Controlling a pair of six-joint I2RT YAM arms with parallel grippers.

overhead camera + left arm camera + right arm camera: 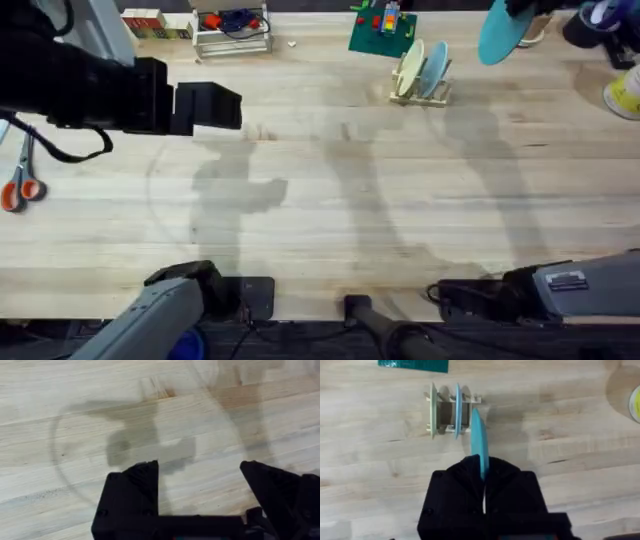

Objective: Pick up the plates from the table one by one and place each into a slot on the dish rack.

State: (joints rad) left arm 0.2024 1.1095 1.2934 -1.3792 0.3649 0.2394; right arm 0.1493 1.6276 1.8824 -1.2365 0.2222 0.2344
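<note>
Turquoise plate (479,442): clenched edge-on in right gripper (483,477), aloft just right of dish rack (451,411). Left gripper (200,490): released, idle. Advice: align plate with free slot, lower vertically.

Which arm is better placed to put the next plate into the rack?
The right. Its gripper is shut on the turquoise plate, held on edge just beside the rack, which already holds a cream and a light-blue plate. The left gripper is open and empty over bare table, far from the rack.
</note>
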